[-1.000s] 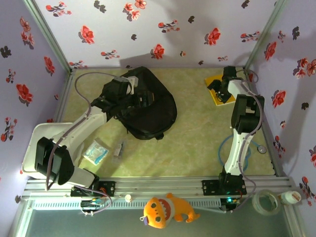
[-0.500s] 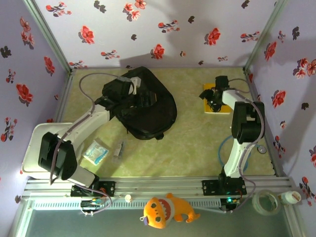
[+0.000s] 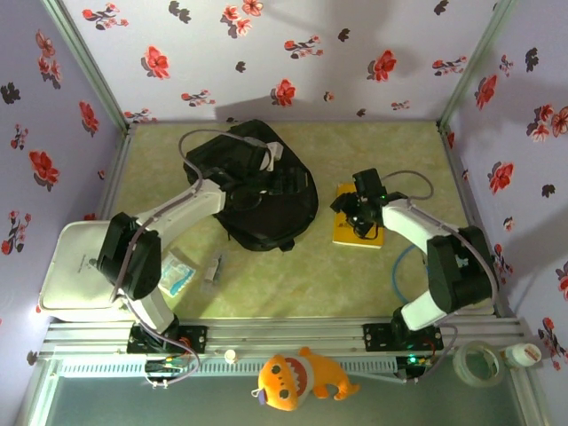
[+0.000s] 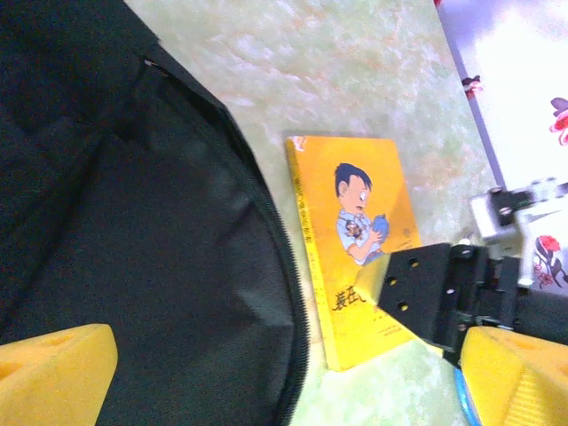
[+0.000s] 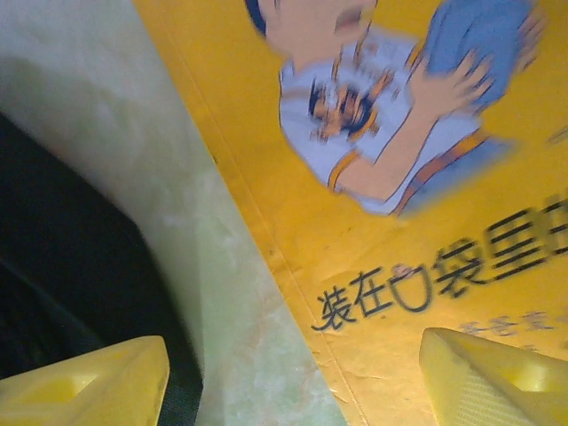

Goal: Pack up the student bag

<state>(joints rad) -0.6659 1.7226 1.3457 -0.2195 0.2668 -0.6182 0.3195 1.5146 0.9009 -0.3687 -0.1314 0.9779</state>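
The student bag (image 3: 266, 209) is seen lying flat on the green-marbled desk (image 3: 355, 160), left of centre and towards the far wall, with its rounded end pointing to the near side. The left arm is stretched across the bag, and the left claw (image 4: 288, 355) is held above the bag's right-hand side. Its yellow pads (image 4: 53, 373) are spread wide apart with nothing between them. Just beside the bag's right edge, a yellow book (image 3: 355, 232) with a cartoon boy on its cover is laid flat on the desk. A narrow strip of desk is left between its spine and the bag's zip. The right claw (image 3: 359, 213) is placed low over the book. In the right wrist view its pads (image 5: 497, 373) are parted, one over the cover and the other over the bag's edge. Nothing is pinched between them; whether the cover is touched cannot be told. A white rectangular case (image 3: 67, 266) is set at the left edge of the desk. A clear packet with blue contents (image 3: 173, 273) and a small grey item (image 3: 213, 266) lie near the left arm's base. An orange plush toy (image 3: 297, 377) is perched on the front rail, well apart from the bag.
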